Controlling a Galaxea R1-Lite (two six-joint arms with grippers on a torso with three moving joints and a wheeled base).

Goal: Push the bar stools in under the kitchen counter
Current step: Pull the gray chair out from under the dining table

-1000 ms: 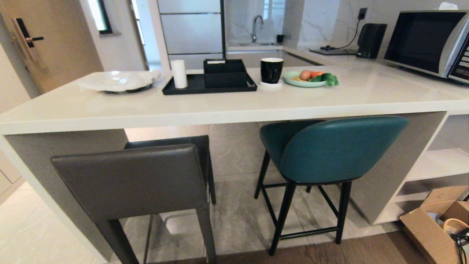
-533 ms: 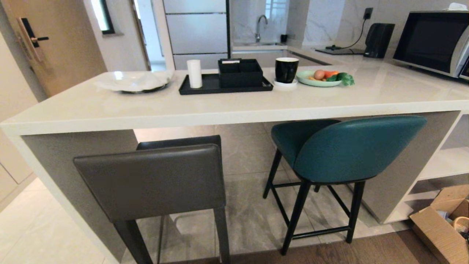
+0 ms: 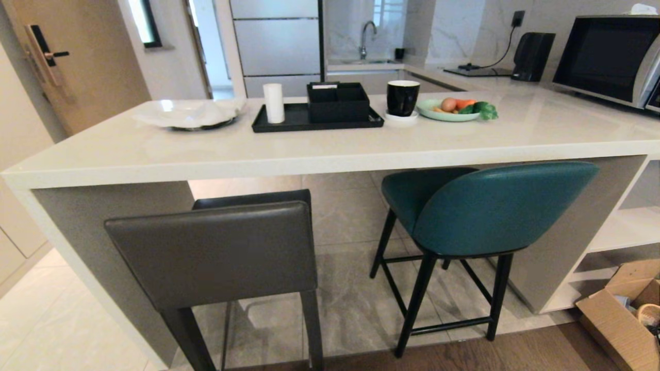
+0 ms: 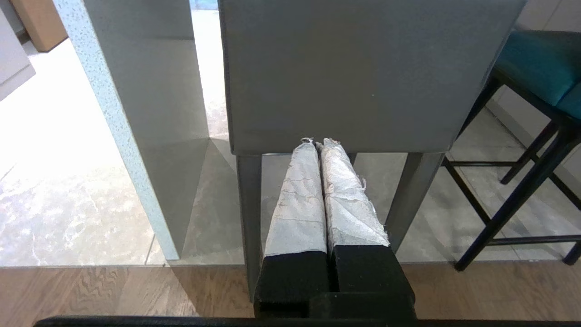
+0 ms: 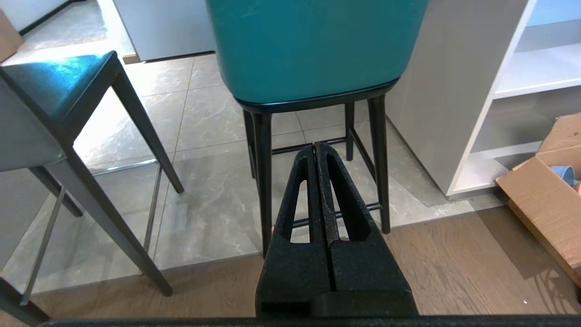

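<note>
Both arms just held out level. Left end effector [image 4: 318,141], fingers wrapped in whitish tape, is pressed closed; the black textured right end effector [image 5: 316,146] is closed too, nothing held.

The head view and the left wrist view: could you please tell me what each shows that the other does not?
Only the head view shows the kitchen counter top, with a black tray, a black cup, a plate of vegetables and a microwave.

Only the left wrist view shows the left end effector, shut, its wrapped fingers pointing at the back of the dark-grey stool.

Both show the dark-grey stool, the teal stool and the counter's grey side panel.
</note>
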